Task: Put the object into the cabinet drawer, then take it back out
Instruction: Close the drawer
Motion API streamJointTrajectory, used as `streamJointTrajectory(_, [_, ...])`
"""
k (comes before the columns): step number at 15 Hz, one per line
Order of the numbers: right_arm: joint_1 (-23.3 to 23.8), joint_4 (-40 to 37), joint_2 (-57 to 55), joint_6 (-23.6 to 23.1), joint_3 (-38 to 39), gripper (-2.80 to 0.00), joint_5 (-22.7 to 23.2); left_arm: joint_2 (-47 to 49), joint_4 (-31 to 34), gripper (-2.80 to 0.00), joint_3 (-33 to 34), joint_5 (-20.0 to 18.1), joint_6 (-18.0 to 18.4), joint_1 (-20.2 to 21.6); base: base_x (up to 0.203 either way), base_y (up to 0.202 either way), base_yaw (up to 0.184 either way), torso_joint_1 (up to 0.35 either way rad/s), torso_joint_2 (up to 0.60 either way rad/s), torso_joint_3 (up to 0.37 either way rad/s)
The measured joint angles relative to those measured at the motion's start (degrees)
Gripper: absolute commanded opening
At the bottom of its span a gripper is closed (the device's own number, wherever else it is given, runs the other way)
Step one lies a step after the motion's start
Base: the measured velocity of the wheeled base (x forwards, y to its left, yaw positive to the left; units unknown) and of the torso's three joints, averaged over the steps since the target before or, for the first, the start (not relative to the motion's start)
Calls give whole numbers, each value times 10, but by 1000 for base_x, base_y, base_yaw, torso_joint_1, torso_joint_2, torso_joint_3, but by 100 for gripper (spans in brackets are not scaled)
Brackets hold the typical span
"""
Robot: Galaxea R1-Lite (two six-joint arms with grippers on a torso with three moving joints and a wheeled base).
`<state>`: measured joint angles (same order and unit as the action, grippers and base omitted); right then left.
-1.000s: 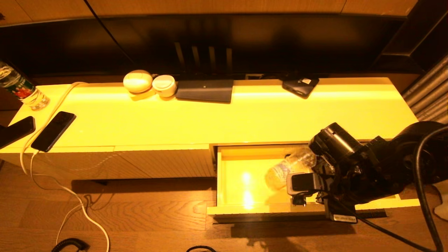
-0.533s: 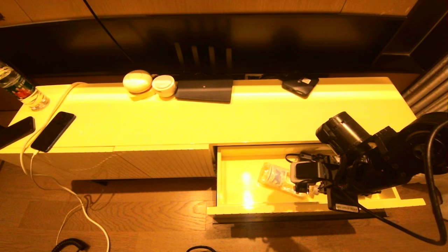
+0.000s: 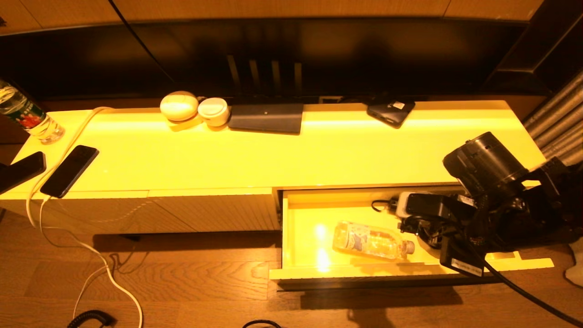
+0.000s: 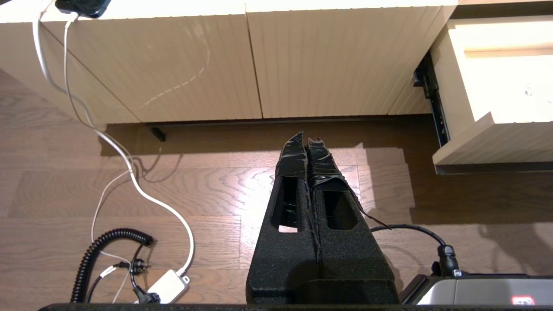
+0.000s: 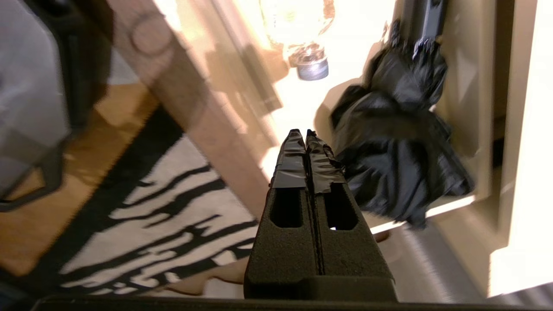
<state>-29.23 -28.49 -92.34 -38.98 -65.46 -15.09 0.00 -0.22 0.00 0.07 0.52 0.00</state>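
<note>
The cabinet drawer is pulled out at the right, its glossy inside lit. A clear plastic bottle lies on its side on the drawer floor, cap toward the right. My right arm hangs over the drawer's right end, apart from the bottle. In the right wrist view the right gripper is shut and empty, with the bottle's cap well ahead of the tips. The left gripper is shut and empty above the wooden floor, left of the drawer.
A black bundle lies in the drawer's right part. On the cabinet top are two phones, a white cable, another bottle, two white round cases and a dark tablet. Cables lie on the floor.
The bottle, tilted beside the right gripper a second ago, now lies flat in the drawer. The right gripper, shut, drew back to the right.
</note>
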Motion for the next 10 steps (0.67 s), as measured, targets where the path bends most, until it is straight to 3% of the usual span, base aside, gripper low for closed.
streamJointTrajectory(3, [-5,-18,49,81,42,-280,0,0,0,-280,0,0,0,0,0,0,0,0,0,0])
streamJointTrajectory(8, [-12,-116,101,337,57,-280,18,0,0,-280,0,0,0,0,0,0,0,0,0,0])
streamJointTrajectory(10, [-21,-184,117,396,70,-280,60,0,0,-280,0,0,0,0,0,0,0,0,0,0])
